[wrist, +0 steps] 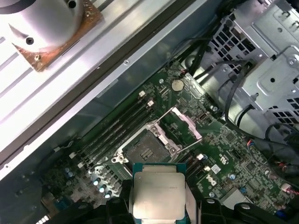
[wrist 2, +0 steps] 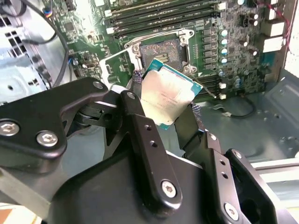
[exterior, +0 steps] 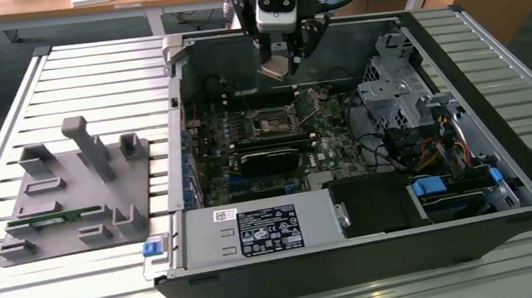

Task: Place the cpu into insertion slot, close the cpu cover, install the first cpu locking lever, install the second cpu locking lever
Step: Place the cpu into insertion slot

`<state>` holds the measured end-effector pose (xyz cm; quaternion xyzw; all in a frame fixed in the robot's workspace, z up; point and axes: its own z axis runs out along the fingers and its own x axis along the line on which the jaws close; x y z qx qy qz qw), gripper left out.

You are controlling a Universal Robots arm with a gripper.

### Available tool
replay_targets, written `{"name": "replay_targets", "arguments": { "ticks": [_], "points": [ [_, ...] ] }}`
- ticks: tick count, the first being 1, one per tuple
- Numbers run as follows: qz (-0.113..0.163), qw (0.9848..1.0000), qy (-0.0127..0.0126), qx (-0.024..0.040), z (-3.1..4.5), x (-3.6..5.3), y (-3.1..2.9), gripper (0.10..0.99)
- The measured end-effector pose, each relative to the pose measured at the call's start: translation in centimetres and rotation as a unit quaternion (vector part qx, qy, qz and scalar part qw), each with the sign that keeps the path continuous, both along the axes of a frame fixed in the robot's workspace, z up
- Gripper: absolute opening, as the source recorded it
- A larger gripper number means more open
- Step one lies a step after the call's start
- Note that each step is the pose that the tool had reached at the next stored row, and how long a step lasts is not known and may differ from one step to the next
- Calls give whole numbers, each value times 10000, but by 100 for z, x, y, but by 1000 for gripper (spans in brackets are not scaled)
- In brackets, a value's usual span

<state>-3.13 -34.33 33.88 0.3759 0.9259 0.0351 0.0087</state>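
The gripper (wrist 2: 164,105) is clamping the cpu (wrist 2: 170,91) by opposite edges near the insertion slot (wrist 2: 161,51); light, stiff, probably fragile

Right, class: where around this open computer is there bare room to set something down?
Bare table slats behind the grey fixture, and beside the case at the exterior view's right. Crowded inside the case: circuit board, cables, drive cage.

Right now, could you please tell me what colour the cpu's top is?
The cpu is dull silver-grey, green-edged; the first wrist view shows it best.
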Motion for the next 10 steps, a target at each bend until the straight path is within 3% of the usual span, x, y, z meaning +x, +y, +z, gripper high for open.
{"name": "replay_targets", "arguments": {
  "ticks": [6,10],
  "points": [
    [-378,9993,0,-1,-17,0,0,533],
    [-660,9978,0,-1,-28,-1,0,533]
  ]
}}
